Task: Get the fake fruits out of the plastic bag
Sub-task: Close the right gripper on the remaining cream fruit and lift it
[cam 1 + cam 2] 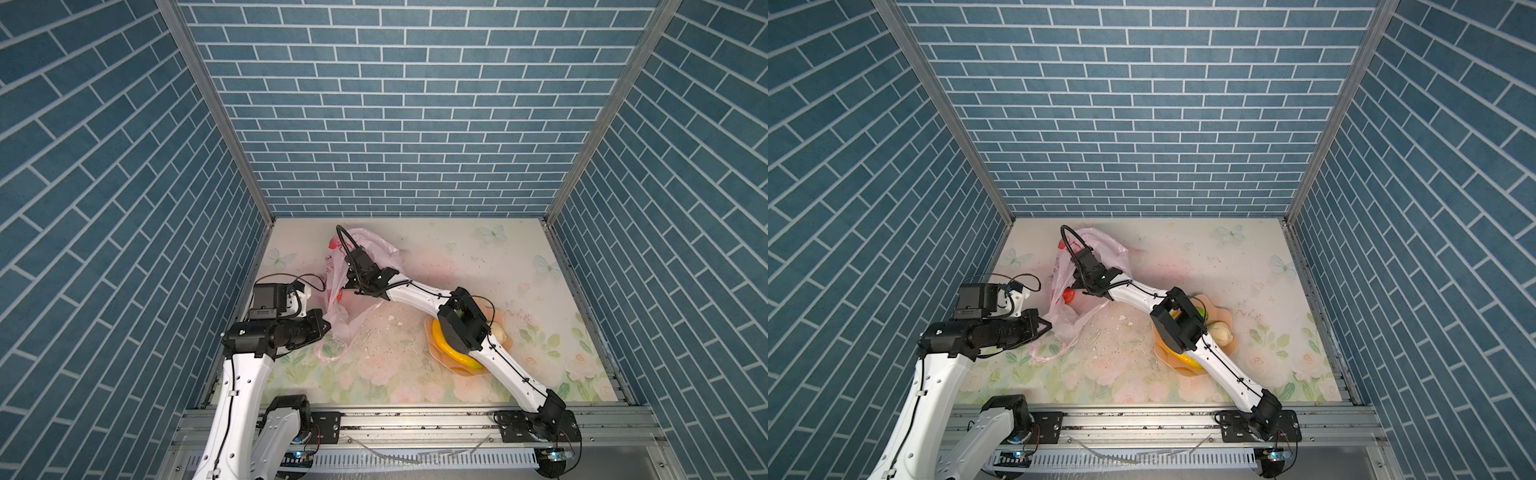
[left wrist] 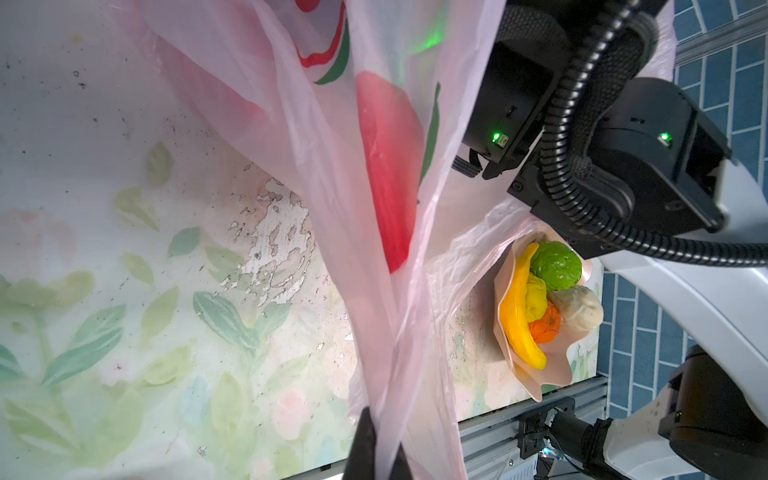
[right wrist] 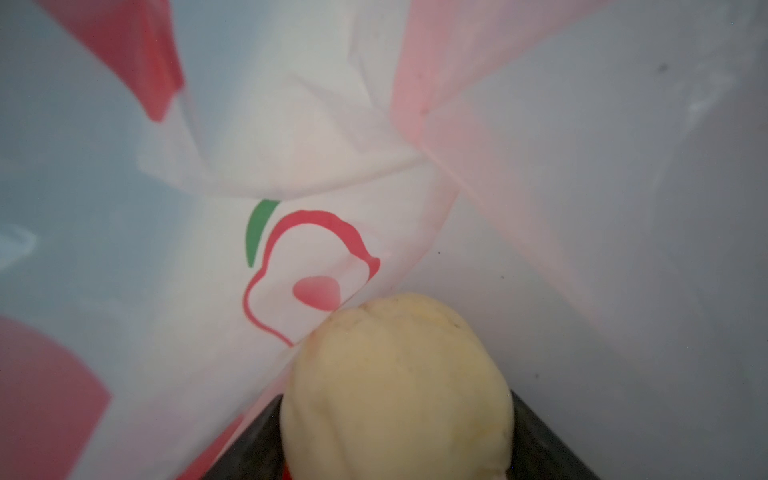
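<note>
Reaching across the middle, the right gripper [image 3: 395,401] sits inside the mouth of the pink plastic bag [image 1: 376,247], which lies toward the back left of the floral tabletop [image 1: 399,374]. Its black fingers [image 3: 536,432] press on either side of a cream-white lump [image 3: 395,365] within the bag. A red apple [image 1: 1069,296] shows just inside the opening. The left gripper [image 1: 323,328] has its fingers pinched tight on the bag's near edge, with the film stretched taut. Off to the right, under the right arm, a peach scalloped bowl [image 2: 536,386] holds the banana [image 2: 519,324], green fruit [image 2: 555,266], wrinkly yellow fruit [image 2: 536,295], tangerine [image 2: 546,326] and a second cream lump [image 2: 577,309].
</note>
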You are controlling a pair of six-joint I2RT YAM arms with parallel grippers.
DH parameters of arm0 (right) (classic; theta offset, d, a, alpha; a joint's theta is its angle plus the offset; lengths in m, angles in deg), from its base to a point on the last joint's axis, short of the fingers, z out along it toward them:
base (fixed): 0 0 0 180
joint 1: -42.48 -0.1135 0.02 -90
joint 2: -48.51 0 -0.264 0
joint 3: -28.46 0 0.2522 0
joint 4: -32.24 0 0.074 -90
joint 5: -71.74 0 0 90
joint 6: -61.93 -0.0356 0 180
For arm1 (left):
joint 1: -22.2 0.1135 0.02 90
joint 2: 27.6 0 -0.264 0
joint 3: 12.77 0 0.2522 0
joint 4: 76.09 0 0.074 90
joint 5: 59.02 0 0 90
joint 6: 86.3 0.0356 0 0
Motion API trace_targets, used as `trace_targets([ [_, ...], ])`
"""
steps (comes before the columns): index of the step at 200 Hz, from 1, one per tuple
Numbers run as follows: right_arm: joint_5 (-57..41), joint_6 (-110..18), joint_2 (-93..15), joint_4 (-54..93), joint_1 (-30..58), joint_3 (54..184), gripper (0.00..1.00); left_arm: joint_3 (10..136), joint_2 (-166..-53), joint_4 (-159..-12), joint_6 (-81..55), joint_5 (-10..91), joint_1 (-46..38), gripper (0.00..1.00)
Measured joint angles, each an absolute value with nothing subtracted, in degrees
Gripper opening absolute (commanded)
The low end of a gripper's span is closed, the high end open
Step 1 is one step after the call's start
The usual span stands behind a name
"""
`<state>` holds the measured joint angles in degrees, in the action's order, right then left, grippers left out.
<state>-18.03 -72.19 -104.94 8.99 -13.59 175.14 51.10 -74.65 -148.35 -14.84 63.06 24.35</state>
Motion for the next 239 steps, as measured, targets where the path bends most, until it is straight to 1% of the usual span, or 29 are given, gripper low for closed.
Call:
trace_targets([
  [42,-18.0,-72.7,-104.7,11.5,-13.5,173.7,0.37,51.1,-74.6,-148.5,-15.0,62.7,24.3,0.0],
  [55,-17.9,-72.7,-103.6,13.3,-13.4,171.3,0.31,51.1,-74.5,-148.5,-15.4,62.2,24.3,0.0],
  [69,-17.9,-72.8,-101.7,15.1,-13.2,167.6,0.28,51.1,-74.5,-148.5,-16.0,61.5,24.3,0.0],
  [114,-17.8,-72.3,-92.0,17.9,-12.2,152.6,0.21,51.2,-75.6,-146.0,-19.2,58.2,24.3,0.0],
  [161,-17.4,-71.1,-79.8,20.2,-11.9,138.8,0.19,51.3,-79.9,-136.2,-24.7,55.9,24.3,0.0],
  [201,-16.0,-68.9,-72.8,20.6,-12.1,132.0,0.19,54.7,-85.6,-128.6,-27.3,55.5,24.3,0.0],
  [239,-14.6,-65.6,-70.3,19.1,-13.5,129.3,0.18,59.1,-89.8,-123.9,-28.0,55.6,24.3,0.0],
])
